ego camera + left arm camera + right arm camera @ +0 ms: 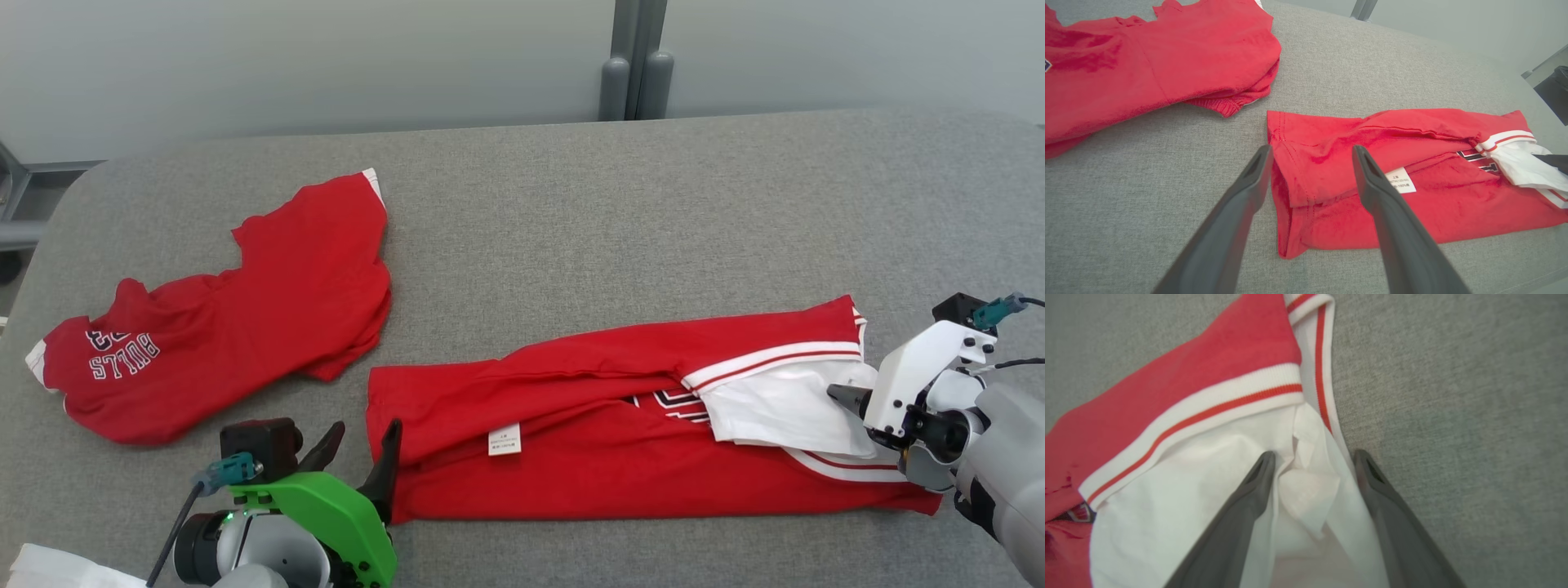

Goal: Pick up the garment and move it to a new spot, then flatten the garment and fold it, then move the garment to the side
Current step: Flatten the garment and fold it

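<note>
The garment [620, 441] is laid across the middle and right of the grey surface [571, 204], folded lengthwise into a long red band. The left gripper [367, 429] is held at the band's left end. Its fingers [1241, 196] are spread wide, with one outside the edge and one over the cloth, and nothing is pinched. The right gripper [1314, 455] is set at the opposite end. Its fingers [1237, 506] are likewise spread wide around a bunched white panel [775, 408] beside the striped trim [775, 359], with no grip closed. This placement at both ends is judged to suit taking the two ends together, either for a crosswise fold or for carrying the band aside.

A second red garment [245, 327] is left crumpled at the surface's left, well apart from the band. On it "BULLS" [135, 355] is read upside down in white-outlined letters. A white care label [504, 439] is exposed on the folded garment, but its print is too small to be read with confidence. A black-and-white print [673, 404] is mostly hidden under the fold.
</note>
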Robot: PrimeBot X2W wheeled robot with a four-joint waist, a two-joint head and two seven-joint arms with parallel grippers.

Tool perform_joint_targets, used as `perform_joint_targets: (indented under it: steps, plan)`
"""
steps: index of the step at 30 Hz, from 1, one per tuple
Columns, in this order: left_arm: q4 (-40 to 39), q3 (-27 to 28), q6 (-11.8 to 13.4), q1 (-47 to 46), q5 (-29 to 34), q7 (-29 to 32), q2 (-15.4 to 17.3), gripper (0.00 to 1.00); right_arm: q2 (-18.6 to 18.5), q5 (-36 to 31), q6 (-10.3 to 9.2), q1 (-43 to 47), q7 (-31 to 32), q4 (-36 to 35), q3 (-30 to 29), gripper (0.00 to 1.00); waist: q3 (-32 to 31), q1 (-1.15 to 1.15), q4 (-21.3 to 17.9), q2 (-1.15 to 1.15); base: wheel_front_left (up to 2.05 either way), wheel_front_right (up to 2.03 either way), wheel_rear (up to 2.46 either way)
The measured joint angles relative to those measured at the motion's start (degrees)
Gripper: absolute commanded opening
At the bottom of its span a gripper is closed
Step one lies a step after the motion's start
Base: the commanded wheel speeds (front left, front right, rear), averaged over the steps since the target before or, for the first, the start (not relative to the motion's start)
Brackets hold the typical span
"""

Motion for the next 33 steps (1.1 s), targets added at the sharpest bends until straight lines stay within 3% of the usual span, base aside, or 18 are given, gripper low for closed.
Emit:
perform_joint_targets:
  steps: [9, 10, 11, 12, 13, 14, 26, 33]
  plan:
    - [0.19, -0.23, -0.01, -0.11, -0.15, 0.08, -0.07, 1.0, 0.71, 0.42, 0.0, -0.68, 1.56, 2.25, -0.31, 1.0, -0.04, 0.0, 0.86, 0.0, 0.0, 0.0, 0.0]
    - [0.21, -0.24, -0.01, -0.12, -0.15, 0.08, -0.07, 1.0, 0.7, 0.54, 0.0, -0.68, 1.85, 2.25, -0.38, 0.82, -0.06, 0.0, 0.91, 0.0, 0.0, 0.0, 0.0]
    - [0.21, -0.24, -0.01, -0.12, -0.16, 0.08, -0.08, 1.0, 0.7, 0.57, -0.01, -0.67, 1.9, 2.24, -0.43, 0.45, -0.09, 0.0, 0.93, 0.0, 0.0, 0.0, 0.0]
    - [0.22, -0.23, -0.01, -0.12, -0.16, 0.08, -0.08, 1.0, 0.68, 0.58, -0.01, -0.66, 1.93, 2.22, -0.47, 0.24, -0.11, 0.0, 0.95, 0.0, 0.0, 0.0, 0.0]
    - [0.22, -0.23, -0.01, -0.12, -0.16, 0.08, -0.08, 1.0, 0.64, 0.58, -0.01, -0.64, 1.92, 2.1, -0.49, 0.08, -0.13, 0.0, 0.94, 0.0, 0.0, 0.0, 0.0]
    - [0.22, -0.23, -0.01, -0.13, -0.18, 0.08, -0.08, 1.0, 0.56, 0.58, -0.01, -0.6, 1.87, 1.83, -0.55, 0.0, -0.16, 0.0, 0.93, 0.0, 0.0, 0.0, 0.0]
    - [-0.16, -0.45, -0.33, -0.13, 0.19, -1.16, -0.12, 1.0, -2.13, 0.38, 0.01, -0.47, -2.91, -3.75, -1.27, 0.0, -0.86, 0.0, -0.18, 0.0, 0.0, 0.0, 0.0]
    - [-0.1, -0.53, -0.32, -0.46, 2.26, -3.54, 0.32, 1.0, -4.34, 0.31, 0.01, -0.36, -1.96, -5.15, -1.36, 0.0, -1.68, 0.0, -1.21, 0.0, 0.0, 0.0, 0.0]
